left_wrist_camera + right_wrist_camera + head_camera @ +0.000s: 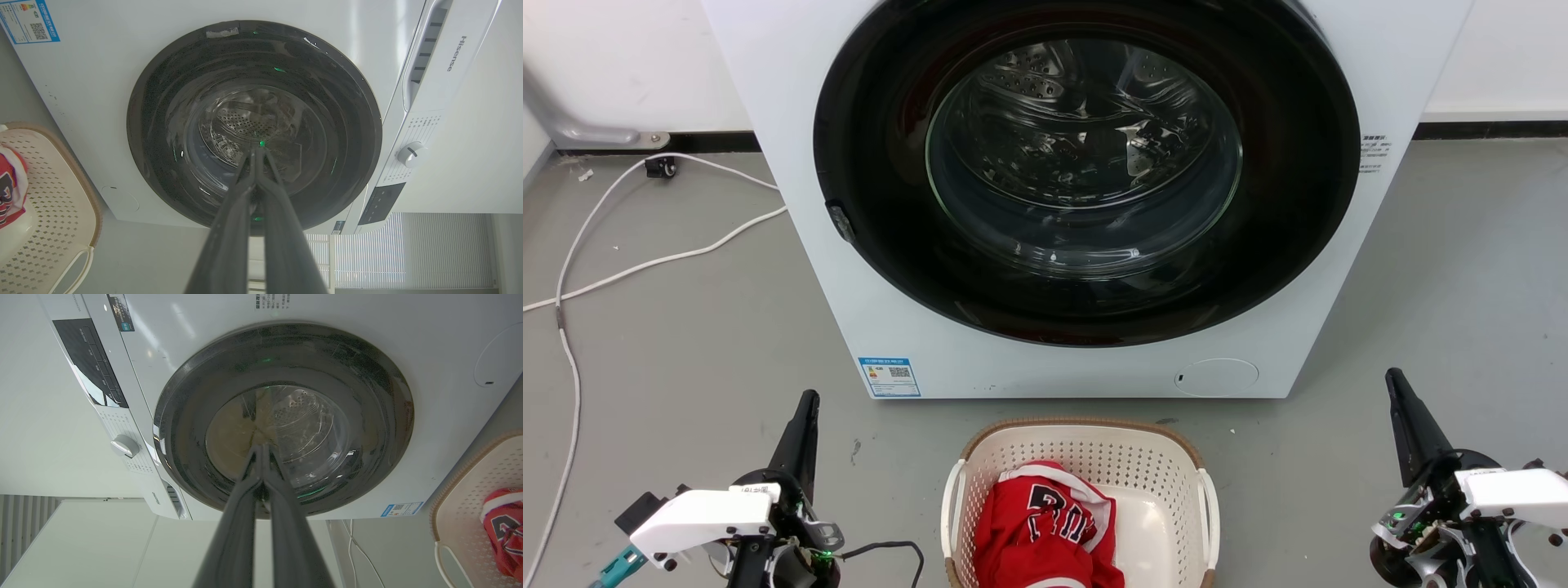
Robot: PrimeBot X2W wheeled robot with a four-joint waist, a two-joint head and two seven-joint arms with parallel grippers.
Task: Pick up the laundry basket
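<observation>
The laundry basket (1086,457) is cream plastic with perforated walls, a brown woven-look rim and white side handles. It sits on the floor at the bottom centre of the head view, just in front of the washer, with a red jersey (1045,527) inside. It also shows at the left edge of the left wrist view (49,204) and the right edge of the right wrist view (470,498). My left gripper (807,402) is well to the basket's left, my right gripper (1393,377) well to its right. Both are shut with nothing held, fingertips together (258,151) (260,448), pointing at the washer.
A white front-loading washer (849,269) with a closed dark round door (1086,171) stands right behind the basket. White cables (645,261) trail over the grey floor at the left. Bare floor lies on both sides of the basket.
</observation>
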